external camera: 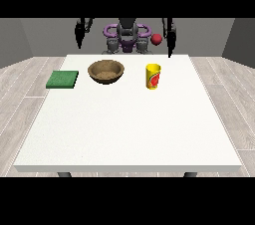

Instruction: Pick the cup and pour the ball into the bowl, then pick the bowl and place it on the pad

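yellow cup [153, 76] upright on the table [124, 129], right of centre in the view, long axis vertical, mouth up. red ball [157, 39] seen above and behind the cup, apart from it, not inside. brown bowl [106, 71] just left of the cup, near but not touching. green pad [63, 79] further left, flat near the table edge.

hand at the view's right [172, 45] hanging at the far edge, nearer to the cup than the other; cup in front of it and a little toward centre. hand at the view's left [78, 37] raised, well apart. both holding nothing; fingers too small to tell open or curled.

probably a forward reach to the cup's side next.
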